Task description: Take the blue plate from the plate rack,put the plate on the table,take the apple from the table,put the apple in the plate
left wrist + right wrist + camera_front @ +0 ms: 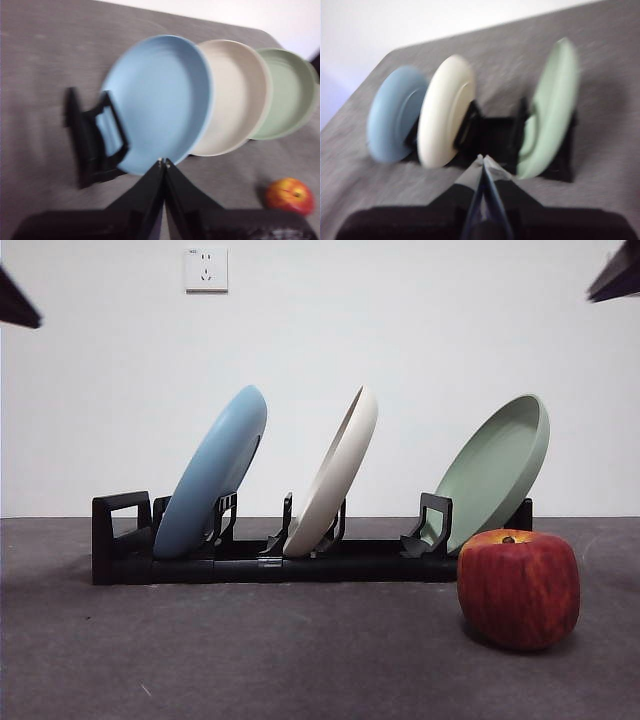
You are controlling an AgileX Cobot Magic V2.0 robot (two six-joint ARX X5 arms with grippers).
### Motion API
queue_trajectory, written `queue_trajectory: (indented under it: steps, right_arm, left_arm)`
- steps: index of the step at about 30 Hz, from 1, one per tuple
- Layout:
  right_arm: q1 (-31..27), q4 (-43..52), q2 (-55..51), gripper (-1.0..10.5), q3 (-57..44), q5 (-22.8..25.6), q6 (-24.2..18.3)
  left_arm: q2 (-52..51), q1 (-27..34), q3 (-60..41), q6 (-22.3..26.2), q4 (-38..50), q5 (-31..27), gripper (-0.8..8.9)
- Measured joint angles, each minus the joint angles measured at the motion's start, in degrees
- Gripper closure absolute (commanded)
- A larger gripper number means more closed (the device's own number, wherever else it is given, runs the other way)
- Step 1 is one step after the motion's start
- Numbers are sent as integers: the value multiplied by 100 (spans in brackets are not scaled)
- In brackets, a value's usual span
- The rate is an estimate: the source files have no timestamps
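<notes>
- Blue plate (211, 472) standing in the plate rack (118, 540), left of centre in the front view; leaning toward the right, lower edge seated in the slot nearest the boxy end handle; in the left wrist view, blue plate (160, 100) filling the middle of the frame, overlapping the cream-white plate (239, 95)
- Cream-white plate (335, 475) in the middle slot, centre of the front view; sage-green plate (495, 468) in the last slot, right of centre; both tilted the same way as the blue one; all three apart from each other
- Apple (519, 587) resting on the worktop (250, 650), lower right of the front view, in front of the rack's right end and just below the green plate; small and blurred at the lower right of the left wrist view (290, 195)
- Left end effector (163, 162) closed with tips meeting, holding nothing; seen against the lower rim of the blue plate
- Right end effector (482, 159) likewise closed and empty; seen in front of the rack (495, 137), between the cream-white and green plates
- Only dark tips in the top corners of the front view; wall socket (206, 269) at upper left
</notes>
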Motion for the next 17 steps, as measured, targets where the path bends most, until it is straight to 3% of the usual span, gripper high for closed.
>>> queue_trajectory:
  steps: [2,6,8,17]
  right_arm:
    - [0,-9,203,933,46,-249,-48]
    - [0,-44,435,713,68,-380,-85]
    - [0,-76,461,657,68,-389,-87]
    - [0,-70,461,659,118,-398,-87]
  left_arm:
    - [262,-2,201,48,0,291,799]
    - [651,-68,470,44,0,420,499]
    - [807,-133,562,37,-7,424,489]
    - [1746,-673,1561,-70,-332,435,499]
